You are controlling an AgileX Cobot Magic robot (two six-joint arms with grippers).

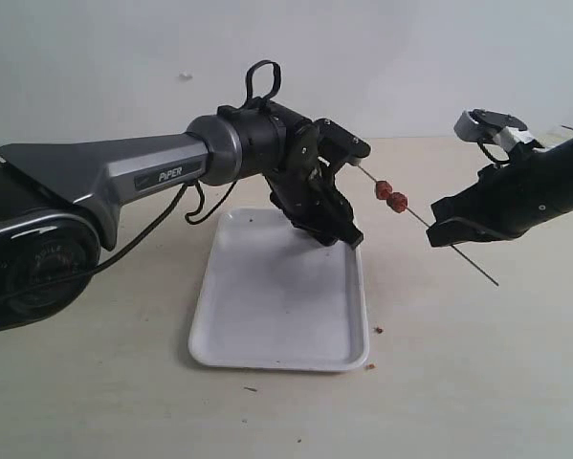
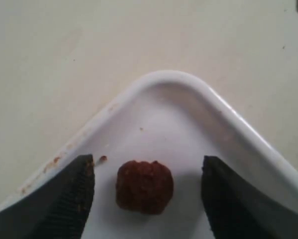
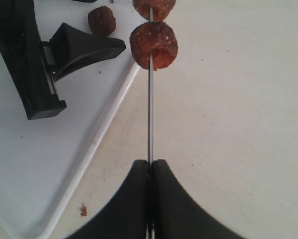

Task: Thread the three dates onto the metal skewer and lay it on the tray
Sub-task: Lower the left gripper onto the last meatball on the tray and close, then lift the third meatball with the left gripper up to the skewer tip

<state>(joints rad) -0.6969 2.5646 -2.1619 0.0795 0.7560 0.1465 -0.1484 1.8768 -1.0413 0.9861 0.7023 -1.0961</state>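
The white tray (image 1: 267,306) lies in the middle of the table. My left gripper (image 1: 348,229) reaches down into its far right corner. In the left wrist view the gripper (image 2: 148,163) is open, its fingers either side of one loose date (image 2: 144,186) on the tray (image 2: 173,77), with gaps on both sides. My right gripper (image 1: 437,229) is shut on the metal skewer (image 1: 420,218) and holds it slanted above the table, right of the tray. Two dates (image 1: 383,189) (image 1: 397,202) sit threaded near its far end. The right wrist view shows the gripper (image 3: 149,164), the skewer (image 3: 149,119), a threaded date (image 3: 154,45) and the loose date (image 3: 101,21).
Small reddish crumbs lie on the table near the tray's front right corner (image 1: 378,330) (image 3: 82,210) and on its rim. The left arm's grey body (image 1: 123,172) stretches across the left of the table. Bare beige tabletop (image 1: 477,382) surrounds the tray.
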